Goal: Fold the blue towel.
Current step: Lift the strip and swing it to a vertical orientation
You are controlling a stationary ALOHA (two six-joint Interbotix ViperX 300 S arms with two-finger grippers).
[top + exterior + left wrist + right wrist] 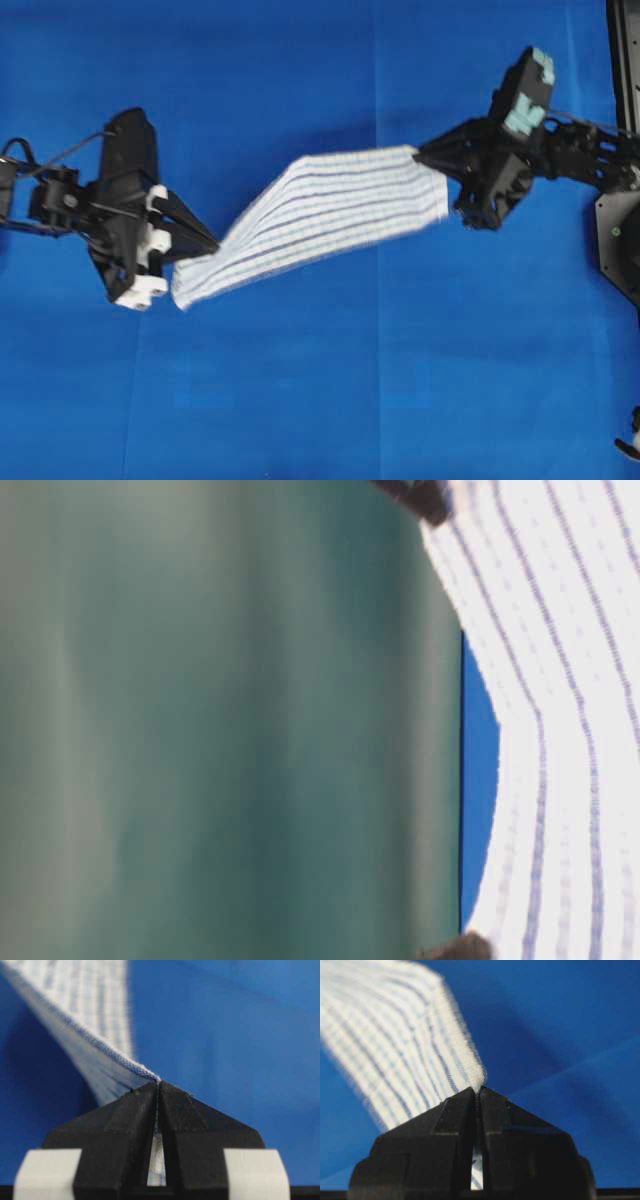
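Observation:
The blue towel (315, 210), white with thin blue stripes, hangs stretched in the air between my two grippers over the table. My left gripper (212, 245) is shut on its upper left corner; in the left wrist view the hem (100, 1045) runs out from between the closed fingertips (145, 1095). My right gripper (420, 153) is shut on the upper right corner; the striped cloth (395, 1040) fans out from its closed tips (492, 1097). In the table-level view the blue towel (570, 730) fills the right side.
The plain blue table covering (320, 400) lies under everything. Black frame parts (622, 60) stand along the right edge. In the table-level view a blurred green wall (220, 720) fills the left side.

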